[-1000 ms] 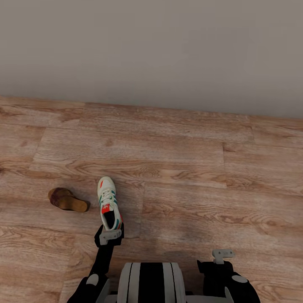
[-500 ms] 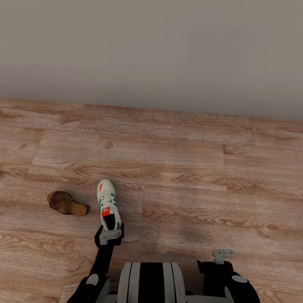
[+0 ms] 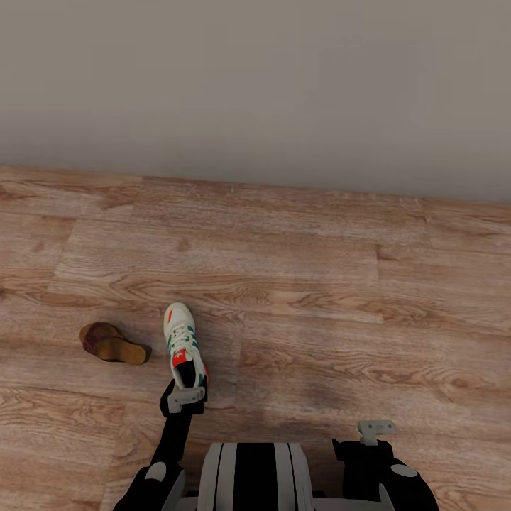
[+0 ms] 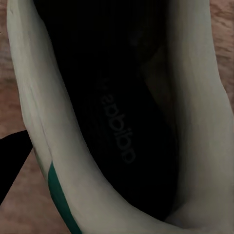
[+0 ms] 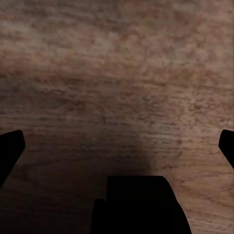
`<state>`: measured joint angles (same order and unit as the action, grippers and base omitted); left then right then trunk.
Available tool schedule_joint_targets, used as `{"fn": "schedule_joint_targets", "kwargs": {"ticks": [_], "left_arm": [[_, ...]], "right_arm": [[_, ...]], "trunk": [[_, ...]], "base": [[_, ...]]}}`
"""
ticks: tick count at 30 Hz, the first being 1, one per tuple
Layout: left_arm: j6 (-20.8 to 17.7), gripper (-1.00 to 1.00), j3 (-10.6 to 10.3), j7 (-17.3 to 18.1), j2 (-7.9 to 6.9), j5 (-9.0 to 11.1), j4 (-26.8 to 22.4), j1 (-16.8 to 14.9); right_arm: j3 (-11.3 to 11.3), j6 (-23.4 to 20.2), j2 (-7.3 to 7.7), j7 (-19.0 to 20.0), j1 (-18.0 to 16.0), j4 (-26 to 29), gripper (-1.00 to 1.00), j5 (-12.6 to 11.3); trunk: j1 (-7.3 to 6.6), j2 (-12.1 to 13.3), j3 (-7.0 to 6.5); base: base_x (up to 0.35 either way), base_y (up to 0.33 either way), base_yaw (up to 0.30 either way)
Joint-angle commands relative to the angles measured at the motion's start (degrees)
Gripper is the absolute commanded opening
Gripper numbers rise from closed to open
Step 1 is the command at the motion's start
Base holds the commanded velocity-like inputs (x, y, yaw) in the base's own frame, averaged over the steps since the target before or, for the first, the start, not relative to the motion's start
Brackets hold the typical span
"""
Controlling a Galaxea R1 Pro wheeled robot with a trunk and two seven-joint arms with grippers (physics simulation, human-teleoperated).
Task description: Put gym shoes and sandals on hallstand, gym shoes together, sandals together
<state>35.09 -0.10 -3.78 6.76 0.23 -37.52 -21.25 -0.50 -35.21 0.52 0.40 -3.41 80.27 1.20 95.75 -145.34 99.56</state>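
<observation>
Left hand (image 3: pixel 186 396) found right at the heel end of the white gym shoe (image 3: pixel 183 341), arm stretched down toward the wooden floor (image 3: pixel 319 284). Looked straight into the dark inside of the shoe from the left wrist camera, with one black finger (image 4: pixel 10 161) out by the edge, outside the pale side wall (image 4: pixel 44 122); judged the hand to be closed on the heel end of the shoe. Saw the shoe lying flat on the floor, toe pointing to the grey wall (image 3: pixel 255 85), and one brown sandal (image 3: pixel 112 343) near it on the left, not touching. Saw the right hand (image 3: pixel 376 428) low by the body, fingers (image 5: pixel 9 151) wide apart over bare floor, holding nothing. For a good pick, needed to keep one finger outside each side of the shoe, squeeze the heel end firmly across its width, then lift straight up so the toe cleared the floor without swinging into the sandal. Could not see the shoe rack, the second gym shoe or the second sandal.
</observation>
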Motion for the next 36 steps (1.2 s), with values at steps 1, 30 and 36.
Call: {"fn": "schedule_joint_targets", "kwargs": {"ticks": [1,30,36], "left_arm": [[0.2,-1.0,0.0,-0.3,0.01,0.1,0.1,0.0],[-0.4,-1.0,0.2,-0.4,-0.15,0.1,-6.3,0.1],[-4.9,-1.0,-0.1,-0.3,-0.07,0.1,-6.4,0.1]], "right_arm": [[0.0,-0.3,0.01,0.0,0.0,0.1,1.0,0.1],[0.5,-0.3,-0.39,-0.1,0.0,0.0,1.0,0.2],[0.1,-0.3,-0.45,-0.3,0.0,0.6,1.0,0.2]], "trunk": [[-0.01,0.0,0.02],[-0.44,0.2,-3.74],[-0.6,0.3,-5.07]], "base": [[0.0,0.0,0.0],[0.0,0.0,0.0],[0.0,0.0,0.0]]}}
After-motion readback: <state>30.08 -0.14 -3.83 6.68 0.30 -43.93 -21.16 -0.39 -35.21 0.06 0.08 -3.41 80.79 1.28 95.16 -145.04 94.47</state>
